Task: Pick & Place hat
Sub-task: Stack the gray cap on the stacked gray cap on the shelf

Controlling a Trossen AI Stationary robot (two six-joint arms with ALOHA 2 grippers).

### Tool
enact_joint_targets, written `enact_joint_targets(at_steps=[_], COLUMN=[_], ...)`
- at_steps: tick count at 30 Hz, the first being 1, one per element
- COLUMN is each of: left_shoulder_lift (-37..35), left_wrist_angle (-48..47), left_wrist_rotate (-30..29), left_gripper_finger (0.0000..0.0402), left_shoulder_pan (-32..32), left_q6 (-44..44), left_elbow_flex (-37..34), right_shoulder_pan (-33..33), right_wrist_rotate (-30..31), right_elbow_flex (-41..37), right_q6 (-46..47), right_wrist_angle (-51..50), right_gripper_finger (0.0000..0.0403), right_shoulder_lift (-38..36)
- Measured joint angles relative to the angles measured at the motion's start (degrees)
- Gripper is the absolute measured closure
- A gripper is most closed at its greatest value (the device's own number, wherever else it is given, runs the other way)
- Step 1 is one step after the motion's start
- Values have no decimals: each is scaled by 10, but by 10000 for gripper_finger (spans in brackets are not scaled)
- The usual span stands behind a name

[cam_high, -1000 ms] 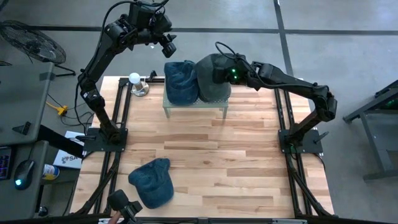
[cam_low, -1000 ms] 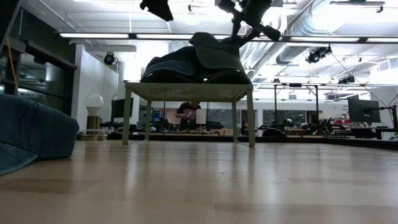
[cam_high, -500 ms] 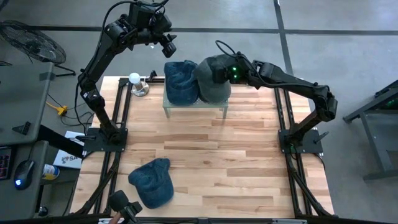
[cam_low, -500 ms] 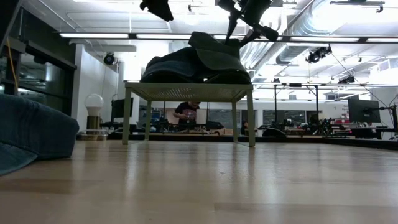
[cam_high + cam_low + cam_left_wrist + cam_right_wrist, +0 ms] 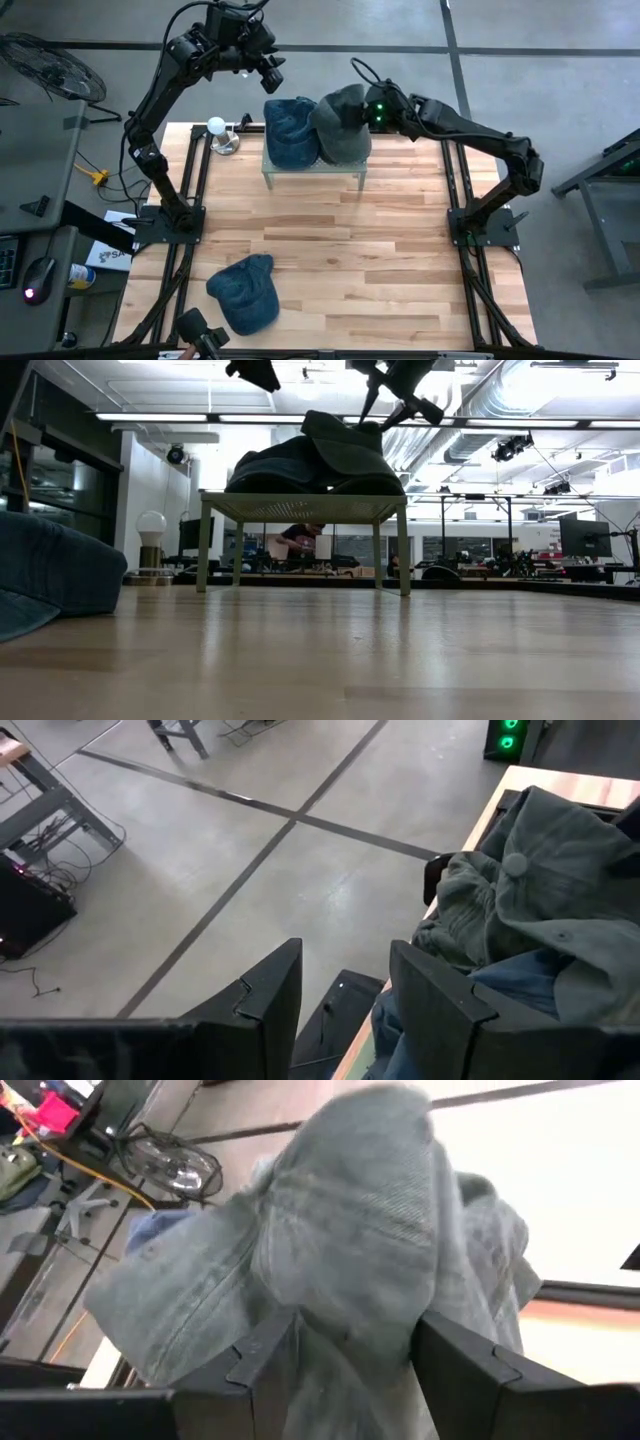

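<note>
Grey hat (image 5: 340, 128) is lying on the small stand (image 5: 314, 171) beside a blue hat (image 5: 290, 130); right claw (image 5: 352, 112) is spread apart around its fabric. Left claw (image 5: 272, 80) is hanging apart. Another blue hat (image 5: 245, 292) is resting on the wooden bench (image 5: 340, 260). No writing is legible.

Hidden and cut-off items

The blue hat (image 5: 45, 585) near the table's front edge is cut off by the low view's left edge. The grey hat (image 5: 330, 1250) fills the right wrist view, blurred, hiding the stand beneath it. A person (image 5: 298, 542) beyond the table's far edge is too small to make out.
</note>
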Motion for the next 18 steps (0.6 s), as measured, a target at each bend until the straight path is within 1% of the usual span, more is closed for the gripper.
enact_joint_targets(at_steps=[4,10,15,18], left_shoulder_lift=[0,0,0,0], left_wrist_angle=[0,0,-2,-4], left_wrist_rotate=[0,0,1,4], left_gripper_finger=[252,252,252,252], left_shoulder_pan=[0,0,0,0], left_q6=[0,0,-1,-1], left_elbow_flex=[0,0,0,0], right_shoulder_pan=[-13,-36,-58,-72], right_wrist_rotate=[7,-1,-3,-24], right_elbow_flex=[0,0,0,0], right_q6=[-10,-29,-75,-118], right_wrist_angle=[6,30,65,98], right_gripper_finger=[224,224,224,224], right_shoulder_lift=[-7,-24,-40,-61])
